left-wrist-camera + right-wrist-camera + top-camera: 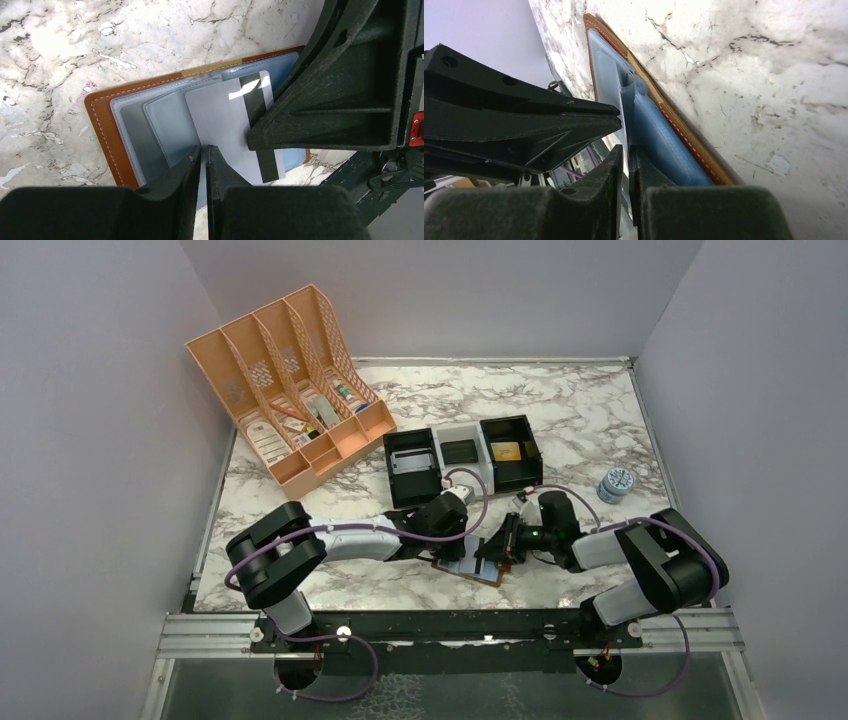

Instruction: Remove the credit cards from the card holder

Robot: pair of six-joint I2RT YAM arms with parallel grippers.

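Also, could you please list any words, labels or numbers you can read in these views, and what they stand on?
No text can be read.
The round tin: lid print too small to read.
Items in the peach organizer: labels too small.
The credit card: only a dark stripe, no text.

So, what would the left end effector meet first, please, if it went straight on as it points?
Most likely the pale grey plastic card with a black stripe, right at the tips of the left end effector; contact is unclear.
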